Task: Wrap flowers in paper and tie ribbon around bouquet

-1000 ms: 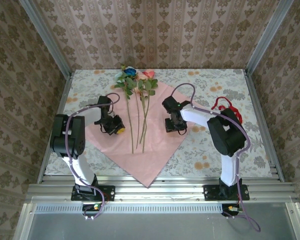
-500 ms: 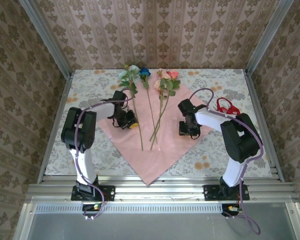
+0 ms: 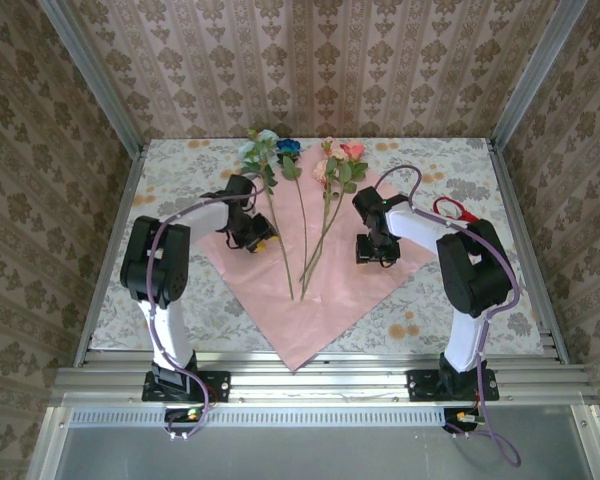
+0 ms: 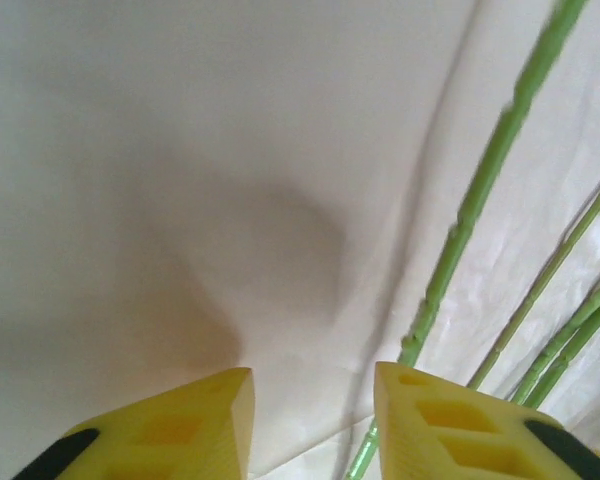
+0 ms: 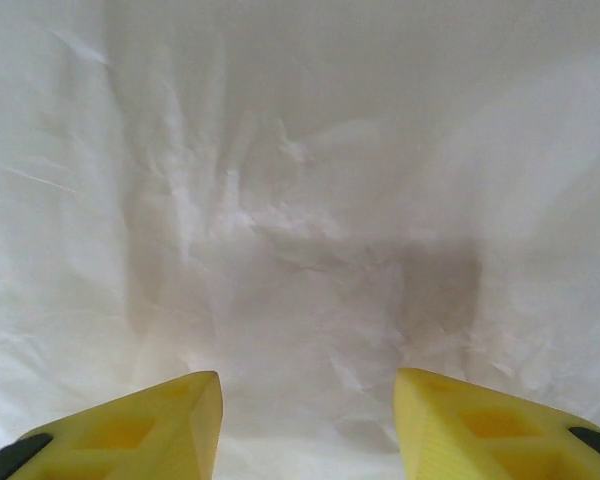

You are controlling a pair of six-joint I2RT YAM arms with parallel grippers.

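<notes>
jaws spread on both arms, empty over paper point(image 3: 310, 320); flowers point(image 3: 332, 170) fanned wider than before.

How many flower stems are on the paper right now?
4. Teal-headed stem leftmost, by the left pincer; blue-headed stem in the middle; peach and pink stems on the right, converging toward their lower ends. All lie on the paper; another could hide where they overlap.

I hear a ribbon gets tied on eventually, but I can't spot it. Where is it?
Start at the pink paper mid-table, then look right, past the right arm. The ribbon lies on the floral tablecloth: thin, looped and bright red, unlike the purple cables.
</notes>
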